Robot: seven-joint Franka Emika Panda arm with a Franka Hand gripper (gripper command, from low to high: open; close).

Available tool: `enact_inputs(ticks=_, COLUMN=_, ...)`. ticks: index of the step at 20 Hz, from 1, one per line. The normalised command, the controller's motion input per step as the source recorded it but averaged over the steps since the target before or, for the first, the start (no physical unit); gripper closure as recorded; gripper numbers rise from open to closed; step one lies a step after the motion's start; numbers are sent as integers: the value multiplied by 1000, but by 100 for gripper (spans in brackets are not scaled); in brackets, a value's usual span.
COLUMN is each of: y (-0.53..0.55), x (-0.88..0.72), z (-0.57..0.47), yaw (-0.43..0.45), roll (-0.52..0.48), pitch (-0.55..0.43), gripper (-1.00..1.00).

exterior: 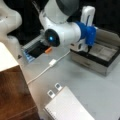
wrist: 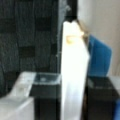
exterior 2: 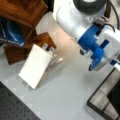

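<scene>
Arm stretched over a grey table, gripper [exterior: 89, 46] above a compartmented tray [exterior: 105, 65].

In a front view the gripper [exterior 2: 96, 65] hangs over the tray's [exterior 2: 100, 103] near corner; whether the claw is open or closed cannot be told. The wrist view shows 1 pale upright slab [wrist: 72, 82] filling the middle, dark blocks on both sides. A white notepad [exterior 2: 35, 66] with 2 clips leans well apart beside wooden blocks [exterior 2: 41, 40]. A white cable [exterior: 48, 66] crosses the open tabletop [exterior: 87, 87] between them.

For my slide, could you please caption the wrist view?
Pincer astride an upright white slab, blue part alongside.
</scene>
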Motion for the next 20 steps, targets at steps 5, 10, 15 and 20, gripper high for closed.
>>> enact_inputs(ticks=5, y=309, x=-375, z=133, yaw=-302, roll=123, pitch=64, gripper=100)
enact_inputs(ticks=10, y=337, x=-355, z=136, yaw=-306, roll=125, pitch=54, gripper=100)
enact_inputs(ticks=15, y=282, x=-346, z=71, yaw=-294, roll=87, pitch=52, gripper=100)
enact_inputs(ticks=20, y=293, x=-300, z=75, yaw=-284, roll=67, pitch=58, gripper=100)
